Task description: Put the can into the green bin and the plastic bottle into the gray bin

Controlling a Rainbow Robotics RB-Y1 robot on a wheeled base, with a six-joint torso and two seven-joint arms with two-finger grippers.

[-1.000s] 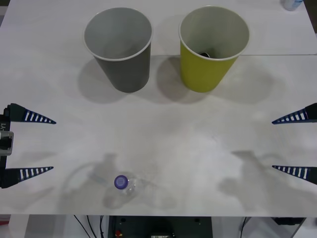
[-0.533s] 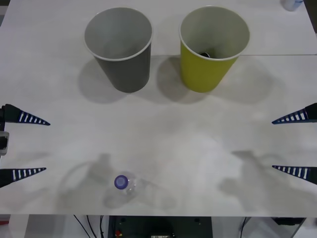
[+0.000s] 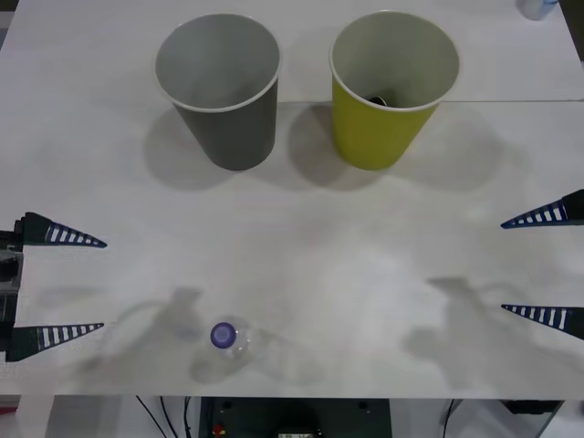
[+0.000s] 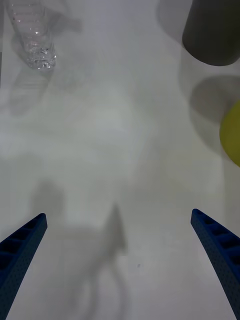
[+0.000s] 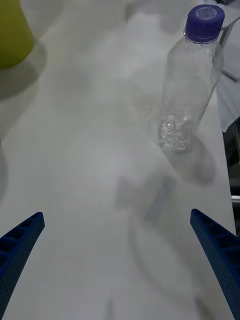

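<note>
The plastic bottle [image 3: 224, 338] [image 5: 192, 85] stands upright near the table's front edge, clear with a purple cap. My left gripper [image 3: 80, 285] [image 5: 117, 214] is open at the left edge, a short way from the bottle with nothing between its fingers. At the right edge my right gripper [image 3: 525, 265] [image 4: 118, 215] is open and empty, far from the bottle [image 4: 33, 35]. The gray bin [image 3: 218, 88] [image 4: 213, 30] and the green bin [image 3: 392, 88] [image 4: 231, 132] [image 5: 12, 34] stand side by side at the back. A dark shape [image 3: 378, 99] shows low inside the green bin; whether it is the can I cannot tell.
A pale object [image 3: 538, 7] sits at the far right corner of the table [image 3: 301, 246]. Bare tabletop lies between the bottle and the two bins. The table's front edge runs just in front of the bottle's base in the front view.
My left gripper first drew back to the left, then shifted toward the front edge and slightly inward toward the bottle. The right gripper, bottle and bins have not moved.
</note>
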